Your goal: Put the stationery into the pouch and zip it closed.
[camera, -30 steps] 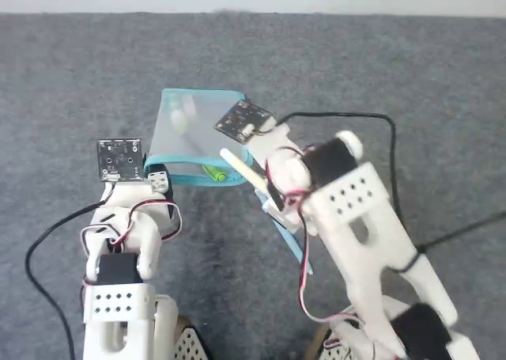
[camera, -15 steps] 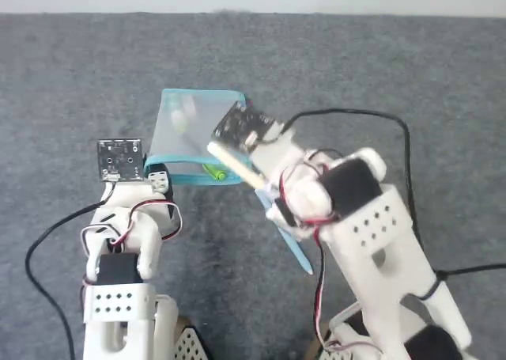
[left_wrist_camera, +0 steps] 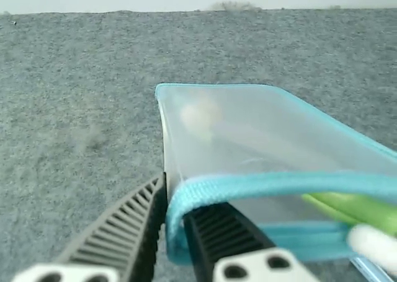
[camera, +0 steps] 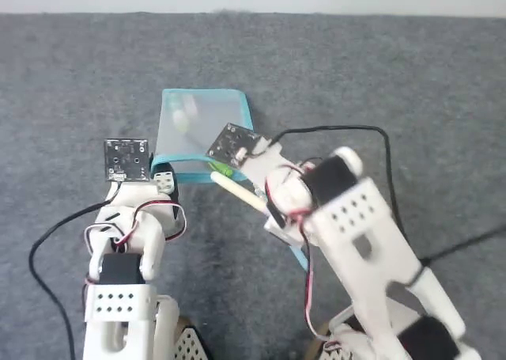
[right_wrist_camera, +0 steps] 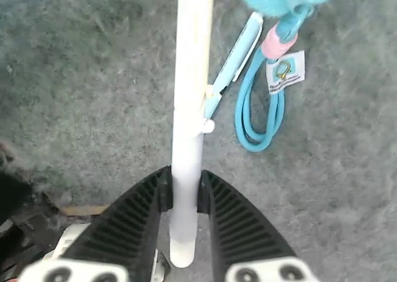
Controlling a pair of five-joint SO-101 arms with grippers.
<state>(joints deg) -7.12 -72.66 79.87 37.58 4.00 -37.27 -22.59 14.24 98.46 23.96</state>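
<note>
Tip of white pen (camera: 237, 191) at pouch (camera: 205, 119) mouth.
Left jaws clamped on pouch rim; right jaws clamped on white pen.

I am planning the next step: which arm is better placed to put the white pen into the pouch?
Right. The right gripper is shut on the white pen, whose tip is near the pouch mouth. The left gripper pinches the pouch rim, holding it open.

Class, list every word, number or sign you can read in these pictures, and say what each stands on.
Small white paper tag hanging from the translucent turquoise-edged pouch: an emblem and lines of print, too small to read.
Nothing else bears readable text.
</note>
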